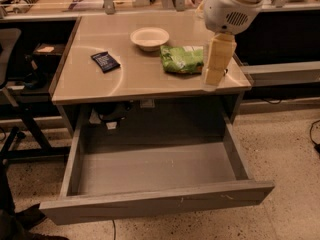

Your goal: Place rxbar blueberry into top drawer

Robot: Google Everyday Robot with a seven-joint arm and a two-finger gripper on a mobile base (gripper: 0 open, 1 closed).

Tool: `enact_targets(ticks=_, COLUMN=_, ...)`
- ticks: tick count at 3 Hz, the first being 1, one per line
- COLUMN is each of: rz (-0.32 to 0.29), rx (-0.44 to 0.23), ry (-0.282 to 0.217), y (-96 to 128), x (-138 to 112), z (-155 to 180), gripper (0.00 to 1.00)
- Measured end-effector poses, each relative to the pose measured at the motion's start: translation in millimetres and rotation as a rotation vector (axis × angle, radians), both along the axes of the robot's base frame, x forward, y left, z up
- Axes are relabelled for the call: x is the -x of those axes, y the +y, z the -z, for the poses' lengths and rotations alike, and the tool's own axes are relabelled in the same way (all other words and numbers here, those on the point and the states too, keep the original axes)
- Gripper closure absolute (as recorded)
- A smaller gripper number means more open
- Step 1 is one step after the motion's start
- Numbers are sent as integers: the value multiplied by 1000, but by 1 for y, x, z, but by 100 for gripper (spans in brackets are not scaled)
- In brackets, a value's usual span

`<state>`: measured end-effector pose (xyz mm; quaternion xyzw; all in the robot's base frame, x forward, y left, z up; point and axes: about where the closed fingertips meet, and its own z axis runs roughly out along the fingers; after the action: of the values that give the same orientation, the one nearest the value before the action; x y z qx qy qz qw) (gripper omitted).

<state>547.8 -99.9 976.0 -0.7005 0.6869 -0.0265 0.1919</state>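
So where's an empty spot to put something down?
The top drawer floor is all bare. On the table, the front strip is free, between the rxbar blueberry and the claw, which hangs over the right front corner. It's crowded at the back right, where the bowl and green bag sit close.

Smooth, faintly glossy surface (pixel 140 79) carries the dark, slick wrapper of the rxbar blueberry (pixel 105 61), a crinkly green plastic bag (pixel 182 59) and a matt white bowl (pixel 149 37). The cream, matt-plastic pincer (pixel 212 76) hangs over the surface's right front corner, above the top drawer (pixel 155 166) of dull grey wood.
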Motion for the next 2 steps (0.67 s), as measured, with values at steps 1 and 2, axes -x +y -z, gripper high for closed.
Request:
enact_targets(ticks=1, rz=-71, rx=-13, ry=-2, y=41, x=-30, z=6, gripper=0)
enact_targets(ticks=2, rz=-116, rx=-19, ry=10, y=71, x=-61, z=15, gripper=0)
